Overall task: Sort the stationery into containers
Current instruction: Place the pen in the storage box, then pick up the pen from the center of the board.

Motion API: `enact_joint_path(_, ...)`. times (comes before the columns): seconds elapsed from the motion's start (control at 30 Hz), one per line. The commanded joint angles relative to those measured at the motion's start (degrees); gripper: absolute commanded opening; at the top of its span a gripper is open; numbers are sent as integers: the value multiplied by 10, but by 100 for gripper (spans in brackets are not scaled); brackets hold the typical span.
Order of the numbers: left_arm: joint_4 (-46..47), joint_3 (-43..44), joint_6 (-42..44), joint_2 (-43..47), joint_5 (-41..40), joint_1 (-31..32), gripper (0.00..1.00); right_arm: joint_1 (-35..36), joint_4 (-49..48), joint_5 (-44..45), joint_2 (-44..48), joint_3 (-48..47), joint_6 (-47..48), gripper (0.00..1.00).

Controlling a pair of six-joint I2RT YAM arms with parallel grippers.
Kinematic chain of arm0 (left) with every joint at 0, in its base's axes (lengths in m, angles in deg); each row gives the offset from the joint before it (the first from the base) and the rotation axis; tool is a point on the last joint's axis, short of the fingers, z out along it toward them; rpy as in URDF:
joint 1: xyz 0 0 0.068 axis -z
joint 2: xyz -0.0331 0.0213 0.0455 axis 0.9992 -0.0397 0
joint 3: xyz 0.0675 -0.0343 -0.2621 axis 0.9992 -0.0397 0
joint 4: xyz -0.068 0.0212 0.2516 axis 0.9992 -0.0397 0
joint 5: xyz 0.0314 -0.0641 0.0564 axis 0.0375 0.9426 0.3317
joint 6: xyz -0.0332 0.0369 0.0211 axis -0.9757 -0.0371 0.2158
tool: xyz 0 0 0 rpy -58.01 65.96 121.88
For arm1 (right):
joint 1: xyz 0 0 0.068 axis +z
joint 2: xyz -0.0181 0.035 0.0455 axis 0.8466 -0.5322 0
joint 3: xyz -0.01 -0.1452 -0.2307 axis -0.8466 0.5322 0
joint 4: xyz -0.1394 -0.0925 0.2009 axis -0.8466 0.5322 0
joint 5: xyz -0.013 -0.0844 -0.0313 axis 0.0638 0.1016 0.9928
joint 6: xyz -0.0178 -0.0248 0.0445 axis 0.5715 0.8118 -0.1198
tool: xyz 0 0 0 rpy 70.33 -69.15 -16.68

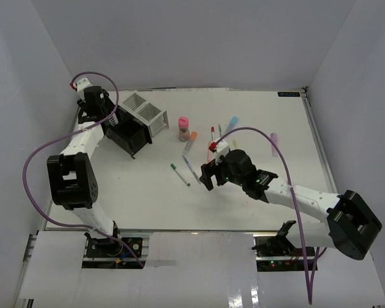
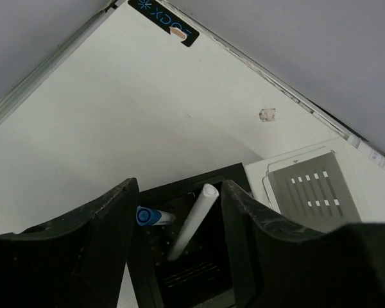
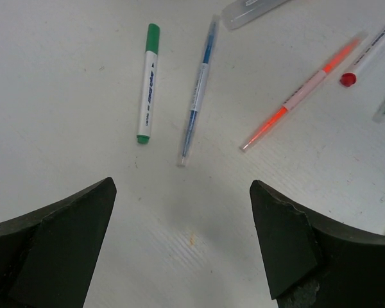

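My left gripper point(image 2: 179, 191) point(image 1: 102, 106) hangs open over the black container point(image 2: 208, 282) point(image 1: 129, 136). Inside that container a white pen point(image 2: 192, 221) leans upright beside a blue-capped marker point(image 2: 150, 216); neither touches the fingers. My right gripper point(image 3: 183, 192) point(image 1: 206, 175) stands wide open just above the bare table, holding nothing. Ahead of it lie a green marker point(image 3: 147, 83) point(image 1: 179, 174), a blue pen point(image 3: 197, 90) point(image 1: 191, 168), an orange pen point(image 3: 301, 93) and a red-capped pen point(image 3: 362, 61). A pink-capped cylinder point(image 1: 183, 128) stands mid-table.
Two white containers point(image 1: 133, 102) point(image 1: 153, 119) stand right behind the black one; one white container point(image 2: 308, 192) shows to the right of my left fingers. A light-blue marker point(image 1: 231, 122) and a lilac marker point(image 1: 274, 138) lie farther right. Grey walls enclose the table.
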Motion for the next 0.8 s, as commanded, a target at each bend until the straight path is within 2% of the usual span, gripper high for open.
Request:
enact_joint_path(0.0, -24, 24, -6, 31, 24, 0, 66, 21, 26, 0, -26, -44, 18, 91)
enact_joint_path(0.07, -51, 26, -11, 53, 28, 0, 80, 31, 35, 10, -54, -68, 22, 89)
enact_joint_path(0.2, -106, 21, -20, 107, 63, 0, 96, 60, 65, 33, -109, -121, 30, 85)
enact_joint_path(0.3, -147, 1, -27, 163, 94, 0, 98, 78, 92, 40, -157, -168, 33, 83)
enact_joint_path(0.53, -174, -129, -36, 305, 264, 0, 98, 95, 139, 42, -279, -259, 36, 73)
enact_joint_path(0.77, -174, -222, -57, 381, 335, 10, 98, 98, 170, 48, -356, -310, 37, 61)
